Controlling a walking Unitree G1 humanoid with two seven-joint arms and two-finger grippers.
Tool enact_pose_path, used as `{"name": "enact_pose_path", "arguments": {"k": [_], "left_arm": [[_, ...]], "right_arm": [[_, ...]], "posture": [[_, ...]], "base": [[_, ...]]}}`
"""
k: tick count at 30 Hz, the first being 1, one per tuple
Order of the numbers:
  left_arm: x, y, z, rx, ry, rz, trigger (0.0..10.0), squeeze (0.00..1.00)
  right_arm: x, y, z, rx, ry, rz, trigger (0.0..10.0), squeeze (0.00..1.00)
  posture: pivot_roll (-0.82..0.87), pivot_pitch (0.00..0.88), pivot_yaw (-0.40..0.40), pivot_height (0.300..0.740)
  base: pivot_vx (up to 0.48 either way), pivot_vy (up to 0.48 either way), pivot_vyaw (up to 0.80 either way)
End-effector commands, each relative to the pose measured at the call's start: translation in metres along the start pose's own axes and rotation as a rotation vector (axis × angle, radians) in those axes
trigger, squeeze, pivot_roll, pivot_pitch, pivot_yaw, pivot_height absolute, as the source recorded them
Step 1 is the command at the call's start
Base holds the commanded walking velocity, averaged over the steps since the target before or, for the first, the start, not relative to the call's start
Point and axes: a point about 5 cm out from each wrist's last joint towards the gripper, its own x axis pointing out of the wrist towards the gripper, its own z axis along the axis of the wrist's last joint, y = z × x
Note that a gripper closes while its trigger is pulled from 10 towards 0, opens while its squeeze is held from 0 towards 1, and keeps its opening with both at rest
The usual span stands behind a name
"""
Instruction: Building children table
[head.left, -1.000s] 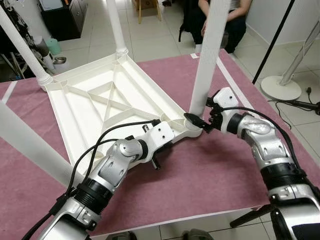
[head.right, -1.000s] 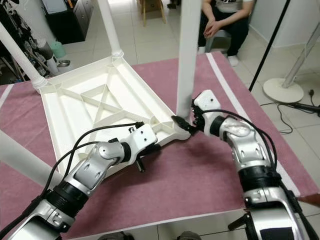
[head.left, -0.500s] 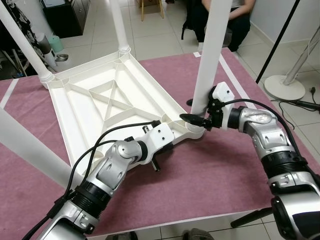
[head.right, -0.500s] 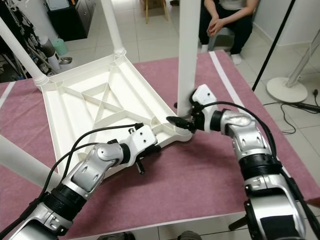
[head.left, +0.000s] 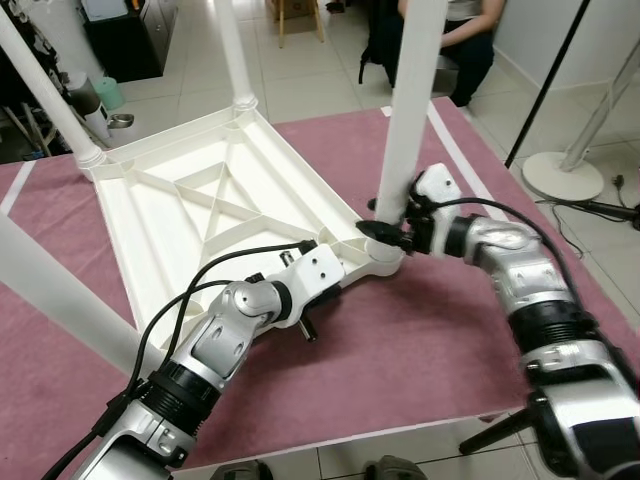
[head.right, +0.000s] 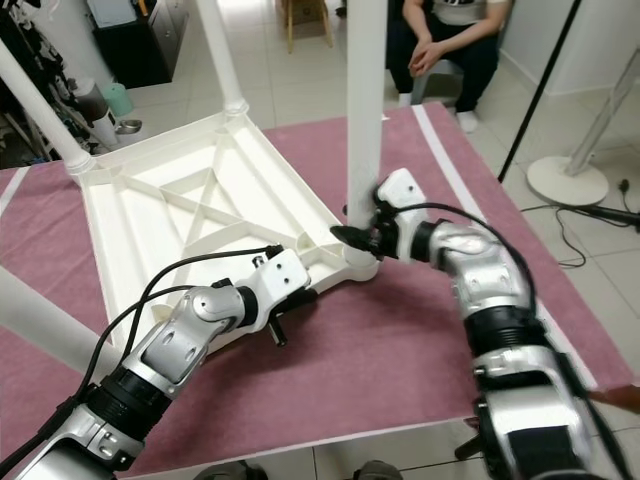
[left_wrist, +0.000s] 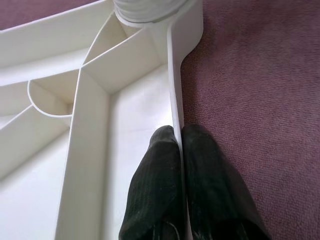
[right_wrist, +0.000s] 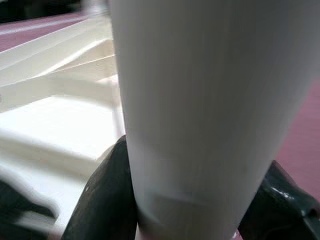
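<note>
A white plastic children's table (head.left: 200, 200) lies upside down on a purple-red mat, its legs pointing up. My right gripper (head.left: 385, 232) is shut on the near-right leg (head.left: 405, 130) just above its corner socket (head.left: 383, 260); in the right wrist view the leg (right_wrist: 195, 100) stands between the two black fingers (right_wrist: 107, 190). My left gripper (left_wrist: 179, 132) is shut on the thin rim of the tabletop (left_wrist: 172, 90), one finger on each side, a short way from that socket. From the head views it sits at the near edge (head.left: 340, 283).
Three more legs stand at the far-left (head.left: 45, 90), far (head.left: 232, 55) and near-left (head.left: 60, 300) corners. A person (head.left: 450, 40) sits behind the table. A fan base (head.left: 563, 175) and a black pole (head.left: 545, 85) stand at right. The mat's front edge (head.left: 350, 430) is close.
My right wrist has moved a little left, closer against the leg, still holding it. The left gripper stays on the rim. The camera shifted slightly.
</note>
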Motion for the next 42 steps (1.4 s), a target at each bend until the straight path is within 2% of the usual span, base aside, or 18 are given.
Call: {"name": "enact_pose_path", "arguments": {"k": [1, 6, 7, 12, 13, 15, 16, 18, 19, 27, 28, 29, 30, 34, 35, 38, 41, 42], "left_arm": [[-0.002, -0.005, -0.016, -0.002, 0.073, -0.022, 0.0, 0.0], [-0.002, -0.005, -0.015, -0.003, 0.07, -0.022, 0.0, 0.0], [-0.001, -0.004, -0.015, -0.003, 0.068, -0.024, 0.0, 0.0], [-0.001, -0.004, -0.014, -0.003, 0.066, -0.025, 0.0, 0.0], [0.0, -0.003, -0.011, 0.0, 0.054, -0.028, 0.0, 0.0], [0.0, -0.003, -0.011, 0.0, 0.054, -0.028, 0.0, 0.0], [0.0, -0.002, -0.007, 0.005, 0.037, -0.032, 0.0, 0.0], [0.0, -0.002, -0.003, 0.008, 0.022, -0.035, 0.0, 0.0], [0.001, -0.001, 0.0, 0.011, 0.012, -0.036, 0.0, 0.0], [0.0, -0.002, 0.0, 0.013, 0.006, -0.034, 0.0, 0.0], [0.0, -0.002, 0.0, 0.013, 0.007, -0.034, 0.0, 0.0], [0.0, -0.002, 0.0, 0.013, 0.007, -0.034, 0.0, 0.0], [0.0, -0.002, 0.0, 0.013, 0.008, -0.034, 0.0, 0.0], [0.0, -0.002, -0.001, 0.013, 0.008, -0.034, 0.0, 0.0], [0.0, -0.002, -0.001, 0.016, 0.007, -0.036, 0.0, 0.0], [0.0, -0.002, -0.001, 0.016, 0.007, -0.036, 0.0, 0.0], [-0.008, -0.001, 0.001, 0.055, -0.012, -0.073, 0.0, 0.0], [-0.008, -0.001, 0.001, 0.055, -0.012, -0.073, 0.0, 0.0]], "right_arm": [[-0.003, -0.004, -0.021, 0.021, 0.106, -0.166, 0.0, 0.0], [0.01, 0.016, -0.031, 0.063, 0.136, -0.33, 0.0, 0.0], [0.016, 0.024, -0.033, 0.075, 0.151, -0.419, 0.0, 0.0], [0.019, 0.029, -0.033, 0.082, 0.164, -0.491, 0.0, 0.0], [0.024, 0.033, -0.031, 0.106, 0.16, -0.593, 0.0, 0.0], [0.024, 0.033, -0.031, 0.106, 0.16, -0.593, 0.0, 0.0], [0.029, 0.038, -0.025, 0.128, 0.139, -0.692, 0.0, 0.0], [0.035, 0.041, -0.019, 0.152, 0.122, -0.737, 0.0, 0.0], [0.039, 0.043, -0.013, 0.17, 0.088, -0.758, 10.0, 0.0], [0.046, 0.046, 0.001, 0.133, 0.008, -0.679, 10.0, 0.0], [0.045, 0.045, 0.001, 0.13, 0.003, -0.679, 10.0, 0.2], [0.045, 0.045, 0.001, 0.13, 0.003, -0.679, 10.0, 0.2], [0.045, 0.046, 0.002, 0.139, -0.008, -0.668, 10.0, 1.0], [0.044, 0.046, 0.004, 0.146, -0.024, -0.657, 10.0, 1.0], [0.04, 0.05, 0.016, 0.145, -0.108, -0.511, 10.0, 0.0], [0.04, 0.05, 0.016, 0.145, -0.108, -0.511, 10.0, 0.0], [0.014, 0.05, 0.02, 0.048, -0.159, -0.197, 10.0, 0.0], [0.014, 0.05, 0.02, 0.048, -0.159, -0.197, 10.0, 0.0]], "posture": [[0.03, 0.011, 0.131, 0.74], [0.02, 0.013, 0.133, 0.74], [0.02, 0.013, 0.133, 0.74], [0.01, 0.013, 0.133, 0.74], [0.01, 0.012, 0.134, 0.74], [0.01, 0.012, 0.134, 0.74], [0.0, 0.008, 0.132, 0.74], [0.01, 0.007, 0.132, 0.74], [0.0, 0.004, 0.128, 0.74], [0.01, 0.001, 0.126, 0.74], [0.0, 0.0, 0.123, 0.74], [0.0, 0.0, 0.123, 0.74], [0.0, 0.0, 0.123, 0.74], [0.0, 0.0, 0.124, 0.74], [0.0, 0.0, 0.124, 0.74], [0.0, 0.0, 0.124, 0.74], [0.0, 0.0, 0.123, 0.74], [0.0, 0.0, 0.123, 0.74]], "base": [[0.0, 0.0, 0.0], [0.0, 0.0, 0.0], [0.0, 0.0, 0.0], [0.0, 0.0, 0.0], [0.0, 0.0, 0.0], [0.0, 0.0, 0.0], [0.0, 0.0, 0.0], [0.0, 0.0, 0.0], [0.0, 0.0, 0.0], [0.0, 0.0, 0.0], [0.0, 0.0, 0.0], [0.0, 0.0, 0.0], [0.0, 0.0, 0.0], [0.0, 0.0, 0.0], [0.0, 0.0, 0.0], [0.0, 0.0, 0.0], [0.0, 0.0, 0.0], [0.0, 0.0, 0.0]]}}
